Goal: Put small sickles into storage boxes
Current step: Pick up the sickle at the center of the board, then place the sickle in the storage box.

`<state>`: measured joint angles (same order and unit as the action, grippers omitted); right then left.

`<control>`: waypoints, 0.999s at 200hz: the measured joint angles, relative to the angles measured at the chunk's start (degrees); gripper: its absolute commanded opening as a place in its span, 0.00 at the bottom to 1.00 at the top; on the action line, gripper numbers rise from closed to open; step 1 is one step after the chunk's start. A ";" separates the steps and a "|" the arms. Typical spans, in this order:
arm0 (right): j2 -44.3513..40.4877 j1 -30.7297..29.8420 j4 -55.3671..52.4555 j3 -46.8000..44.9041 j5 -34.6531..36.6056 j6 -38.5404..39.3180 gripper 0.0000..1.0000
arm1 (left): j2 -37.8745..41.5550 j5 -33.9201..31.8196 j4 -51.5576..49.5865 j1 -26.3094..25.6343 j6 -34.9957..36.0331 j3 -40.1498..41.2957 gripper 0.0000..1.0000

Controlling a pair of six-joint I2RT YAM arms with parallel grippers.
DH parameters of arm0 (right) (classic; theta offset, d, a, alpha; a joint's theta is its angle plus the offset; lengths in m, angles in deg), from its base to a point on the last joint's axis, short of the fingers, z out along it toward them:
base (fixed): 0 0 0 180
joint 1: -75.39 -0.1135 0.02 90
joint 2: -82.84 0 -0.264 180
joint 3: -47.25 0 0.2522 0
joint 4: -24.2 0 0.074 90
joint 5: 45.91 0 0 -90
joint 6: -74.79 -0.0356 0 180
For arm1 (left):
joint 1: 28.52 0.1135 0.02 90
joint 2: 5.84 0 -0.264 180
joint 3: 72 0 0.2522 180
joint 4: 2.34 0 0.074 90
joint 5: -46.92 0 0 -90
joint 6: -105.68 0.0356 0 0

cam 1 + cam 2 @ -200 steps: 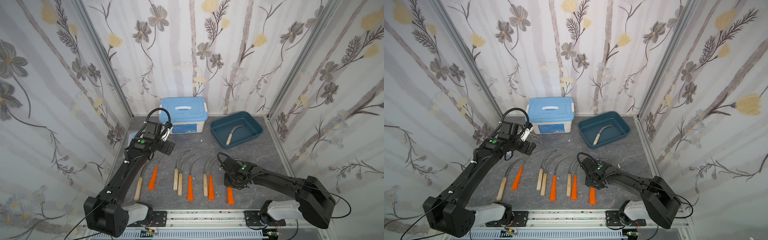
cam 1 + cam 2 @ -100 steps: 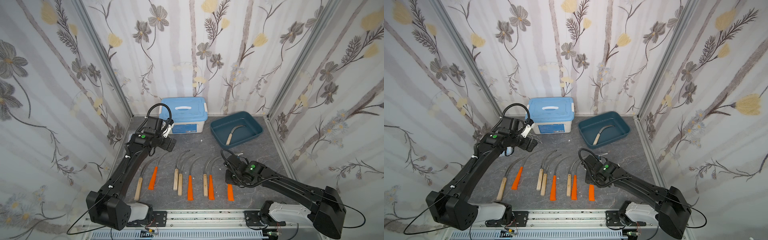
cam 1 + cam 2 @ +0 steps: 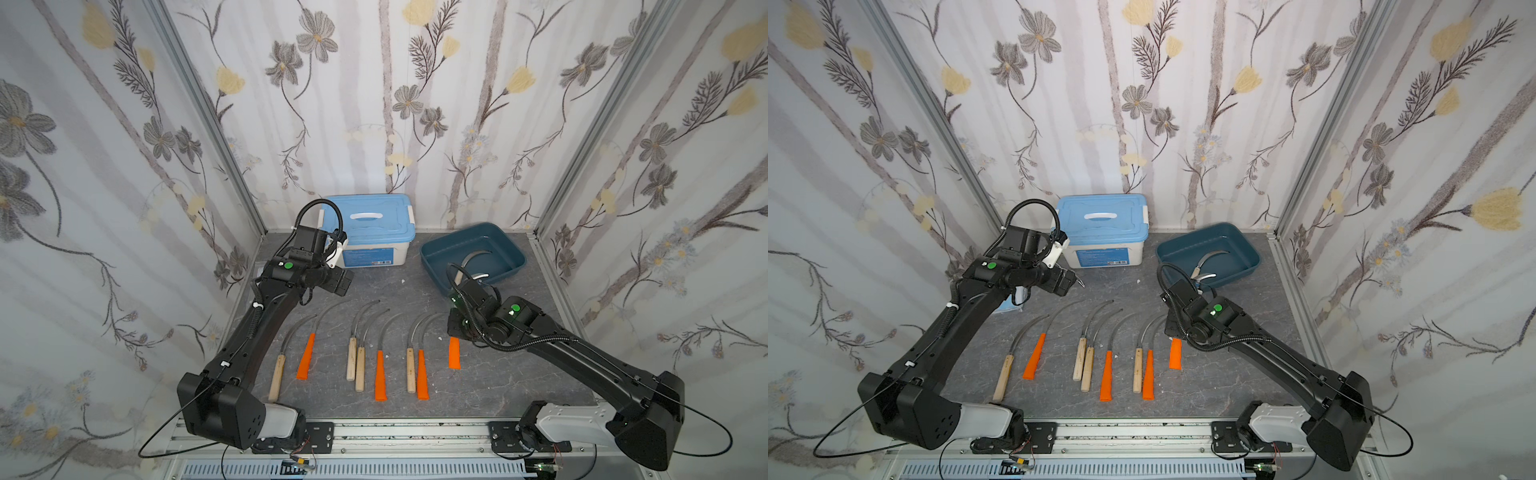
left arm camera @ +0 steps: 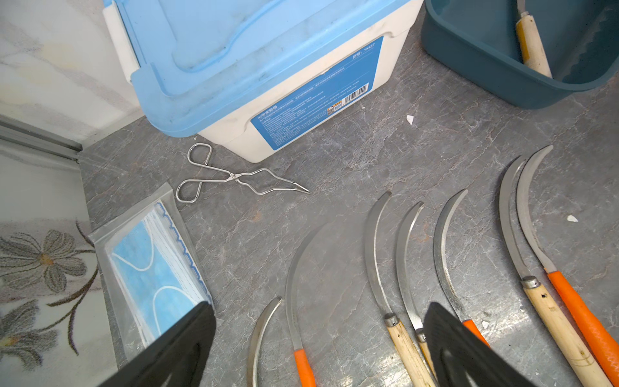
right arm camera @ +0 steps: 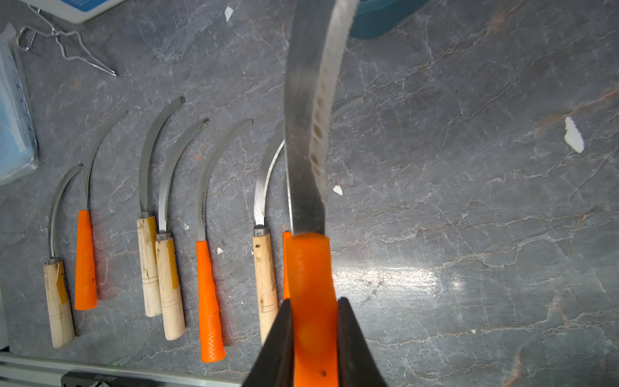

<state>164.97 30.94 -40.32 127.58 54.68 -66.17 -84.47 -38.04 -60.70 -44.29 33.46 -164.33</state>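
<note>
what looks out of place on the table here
Wire tongs and a bagged pack of blue face masks lie near the white box, unrelated to the sickles; small white chips litter the tabletop.

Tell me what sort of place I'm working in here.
Likely a staged robot test booth, not a real shed: flowered wallpaper panels box in a grey tabletop, and the sickles lie in a neat row.

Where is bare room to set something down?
Free: the grey marbled tabletop right of the row of orange- and wooden-handled sickles, up to the dark teal plastic tray; also the strip before the white plastic box with blue lid. Crowded: the sickle row.
</note>
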 measured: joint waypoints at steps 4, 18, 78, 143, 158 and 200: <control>0.48 0.72 -0.09 0.90 -0.09 0.39 0.09 | 0.22 -0.13 0.00 0.00 0.00 0.17 1.00; 2.49 3.54 0.00 4.39 0.02 2.03 0.09 | 0.96 -0.42 0.00 0.00 -0.02 0.79 1.00; 16.17 15.82 0.46 20.48 -1.09 10.60 0.09 | 3.85 -1.79 0.09 0.02 0.04 2.51 1.00; 29.59 25.73 3.48 32.70 -4.96 16.70 0.10 | 5.46 -2.01 0.24 0.00 0.07 4.76 1.00; 31.36 26.91 5.07 33.31 -5.18 17.31 0.09 | 5.46 -2.01 0.20 0.00 -0.55 4.76 1.00; 37.20 28.52 8.57 37.00 -7.34 17.57 0.10 | 8.02 -1.27 0.20 0.00 -1.38 8.39 1.00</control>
<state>202.17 59.47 -31.76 164.58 47.33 -48.60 -76.45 -39.31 -60.50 -44.29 32.08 -155.94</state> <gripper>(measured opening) 0.189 0.997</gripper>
